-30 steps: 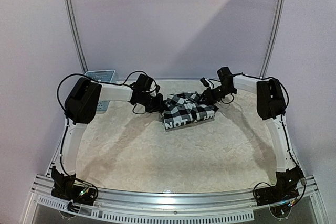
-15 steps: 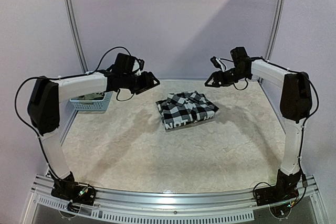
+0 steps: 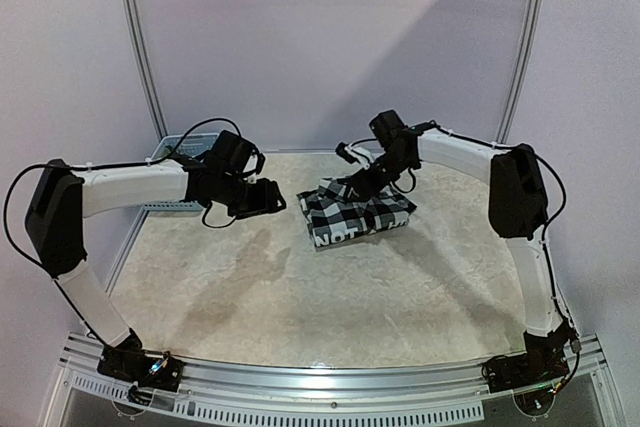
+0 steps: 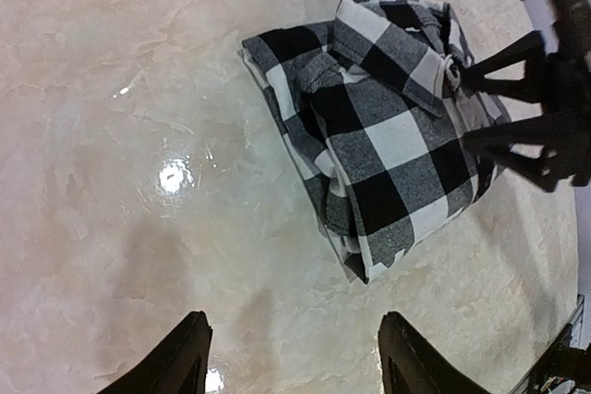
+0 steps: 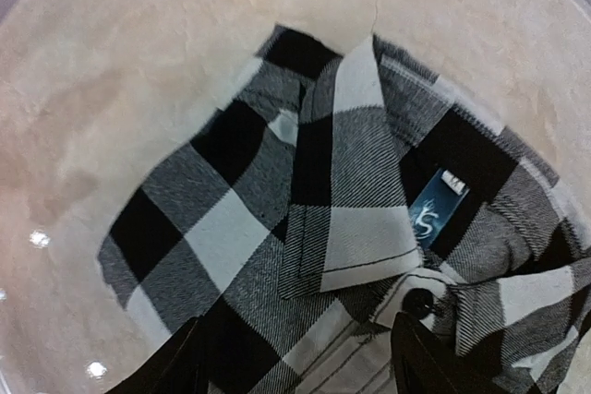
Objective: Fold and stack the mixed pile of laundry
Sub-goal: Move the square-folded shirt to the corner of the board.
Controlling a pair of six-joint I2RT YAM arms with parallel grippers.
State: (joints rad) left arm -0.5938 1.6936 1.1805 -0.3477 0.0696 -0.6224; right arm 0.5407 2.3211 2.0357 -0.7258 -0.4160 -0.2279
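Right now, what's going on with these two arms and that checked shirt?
Two robot arms are working through laundry. A black-and-white checked shirt lies folded on the far part of the table. The right arm reaches over its collar with its jaws open, not gripping it. The left arm hovers beside the shirt over bare table, jaws open too. A light blue basket sits behind it. More clothing lies in the basket.

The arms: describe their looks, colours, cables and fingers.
Both the left arm and right arm have white tubular links with bulky black joint housings, and thin black cables loop loosely alongside. Each ends in two black, tapered fingers. No markings are readable.
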